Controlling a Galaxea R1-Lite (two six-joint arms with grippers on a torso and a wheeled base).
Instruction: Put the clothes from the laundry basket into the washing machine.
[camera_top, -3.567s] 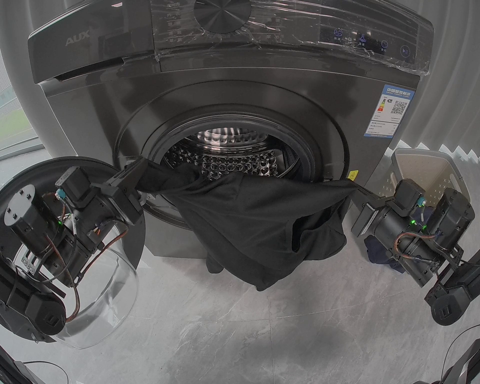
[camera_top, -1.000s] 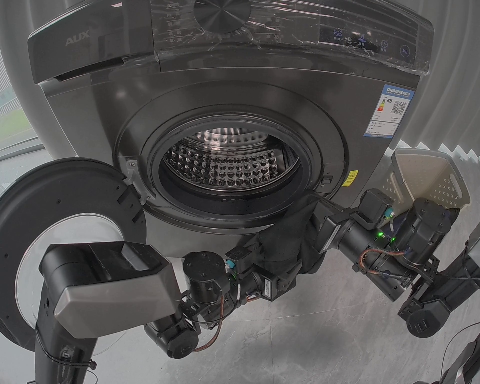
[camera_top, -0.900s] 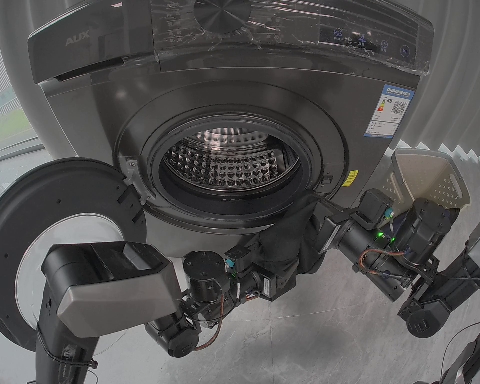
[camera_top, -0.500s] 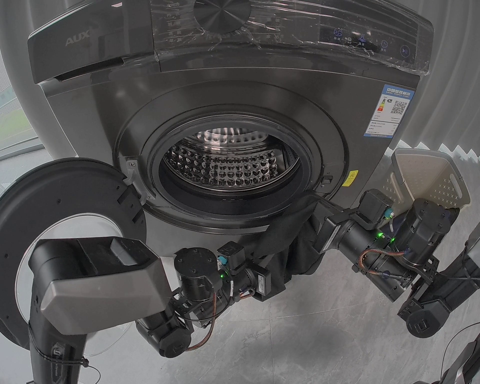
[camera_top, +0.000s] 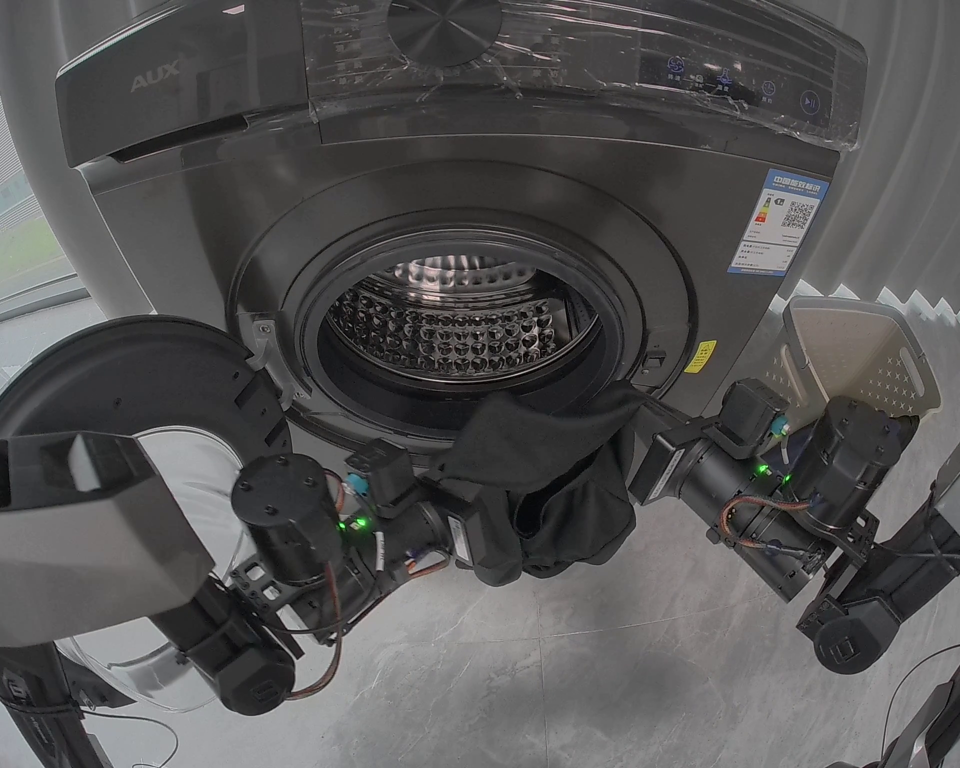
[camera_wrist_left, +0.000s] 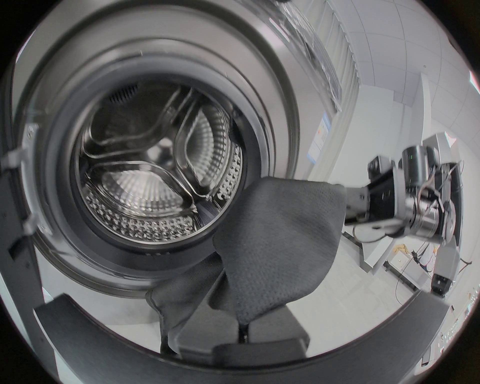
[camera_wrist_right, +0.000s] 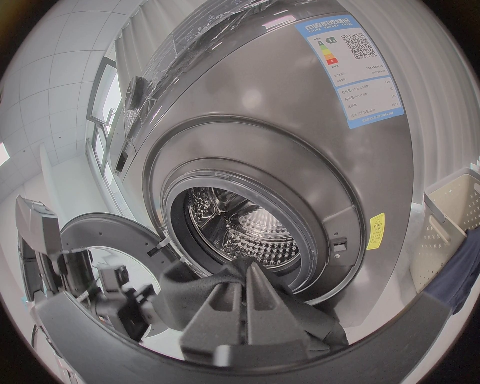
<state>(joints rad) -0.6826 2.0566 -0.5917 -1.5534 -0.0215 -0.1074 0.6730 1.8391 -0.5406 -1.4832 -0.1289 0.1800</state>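
Garment (camera_top: 550, 470) — pinched by left gripper (camera_wrist_left: 242, 320) and right gripper (camera_wrist_right: 244, 290) — before blue-labelled washing machine (camera_top: 450, 170).

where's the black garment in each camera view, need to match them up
Head view: black garment hangs just below the drum opening, toward its right side.
Left wrist view: it drapes over the opening's rim.
Right wrist view: it bunches in front of the opening.
Shared landmark: the drum opening.
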